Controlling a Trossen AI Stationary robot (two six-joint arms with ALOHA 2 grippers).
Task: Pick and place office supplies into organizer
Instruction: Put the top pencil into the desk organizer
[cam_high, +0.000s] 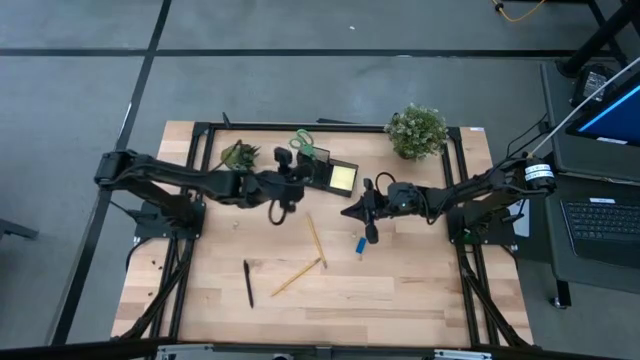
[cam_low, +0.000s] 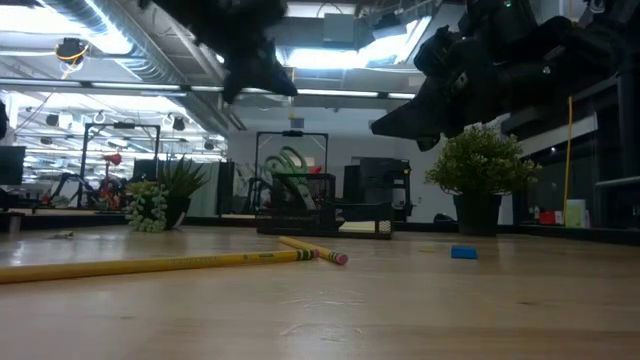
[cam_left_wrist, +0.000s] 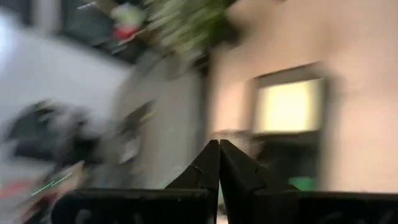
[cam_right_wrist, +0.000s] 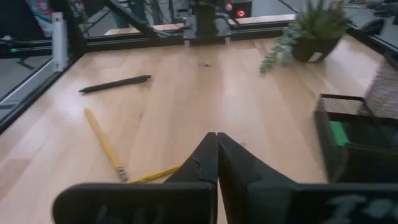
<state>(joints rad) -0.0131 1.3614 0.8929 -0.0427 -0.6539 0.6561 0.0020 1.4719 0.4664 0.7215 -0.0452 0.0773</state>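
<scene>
The black mesh organizer (cam_high: 322, 172) stands at the table's far middle. A yellow sticky-note pad (cam_high: 343, 178) lies in its tray, and green-handled scissors (cam_high: 303, 143) stand in its cup. On the wood lie two pencils (cam_high: 316, 240) (cam_high: 296, 277), a black pen (cam_high: 248, 283) and a small blue piece (cam_high: 359, 245). My left gripper (cam_left_wrist: 219, 146) hangs shut above the organizer's left side (cam_high: 303, 181), with nothing between its fingers. My right gripper (cam_right_wrist: 217, 138) is shut and holds nothing, above the table's middle (cam_high: 347, 212), to the right of the organizer.
One potted plant (cam_high: 417, 130) stands at the far right of the table and a smaller one (cam_high: 238, 155) at the far left. A green piece (cam_right_wrist: 339, 134) lies inside the organizer's tray. Bare wood spans the near half around the pencils and pen.
</scene>
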